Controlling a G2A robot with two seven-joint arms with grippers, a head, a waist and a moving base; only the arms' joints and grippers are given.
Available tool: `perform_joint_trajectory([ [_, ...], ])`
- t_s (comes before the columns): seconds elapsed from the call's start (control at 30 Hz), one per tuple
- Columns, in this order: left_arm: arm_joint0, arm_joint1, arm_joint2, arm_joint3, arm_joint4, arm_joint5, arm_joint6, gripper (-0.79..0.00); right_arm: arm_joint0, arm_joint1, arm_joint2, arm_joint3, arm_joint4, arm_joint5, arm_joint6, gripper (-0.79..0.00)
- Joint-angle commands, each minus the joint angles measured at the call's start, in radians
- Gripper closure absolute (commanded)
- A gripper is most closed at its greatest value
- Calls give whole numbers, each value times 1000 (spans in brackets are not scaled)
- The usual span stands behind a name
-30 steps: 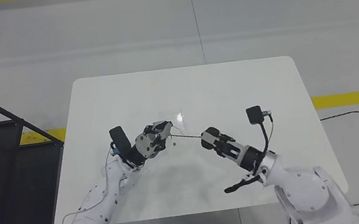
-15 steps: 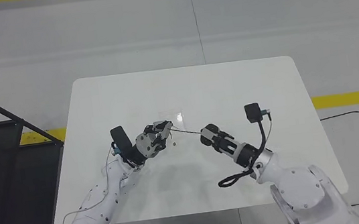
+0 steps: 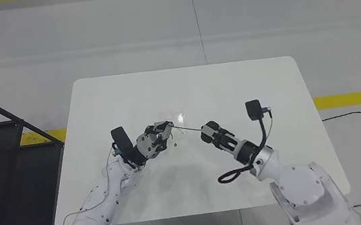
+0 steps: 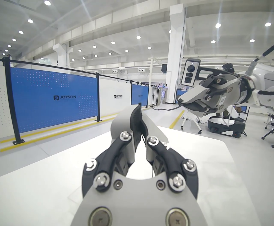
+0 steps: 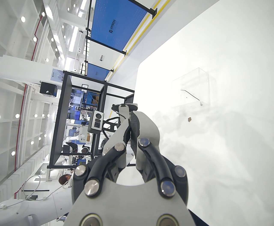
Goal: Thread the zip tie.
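1. The left gripper (image 3: 166,130) is held over the middle of the white table (image 3: 252,87), and it points toward the other arm.
2. Its two fingers are pressed tight together. A thin dark strip is pinched between the black pads.
3. The right gripper (image 3: 204,130) is held just beside it, tip facing tip, with a small gap left between the two.
4. The fingers of the right gripper are pressed together too, and something thin is squeezed between them.
5. The zip tie (image 3: 186,131) is seen from above as a thin dark line. It is stretched across the gap, from the tip of one gripper to the tip of the other, so it is held at both ends.
6. The zip tie is kept up in the air and is not laid on the table.
7. A small clear box (image 5: 199,77) is set on the table, a little past the grippers.
8. A thin bent dark piece (image 5: 189,94) is seen through the walls of the box. What it is cannot be told.
9. A tiny brown speck (image 5: 189,119) is seen on the table near the box.
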Motion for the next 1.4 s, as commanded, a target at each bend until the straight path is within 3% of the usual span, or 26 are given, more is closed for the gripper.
perform_joint_trajectory([
  [0.0,0,0,0,0,0,0,0,0,3,-1,-2,1,-1,4,-2,0],
  [1.37,0,0,0,0,0,0,0,0,37,-8,-14,15,11,47,-8,0],
])
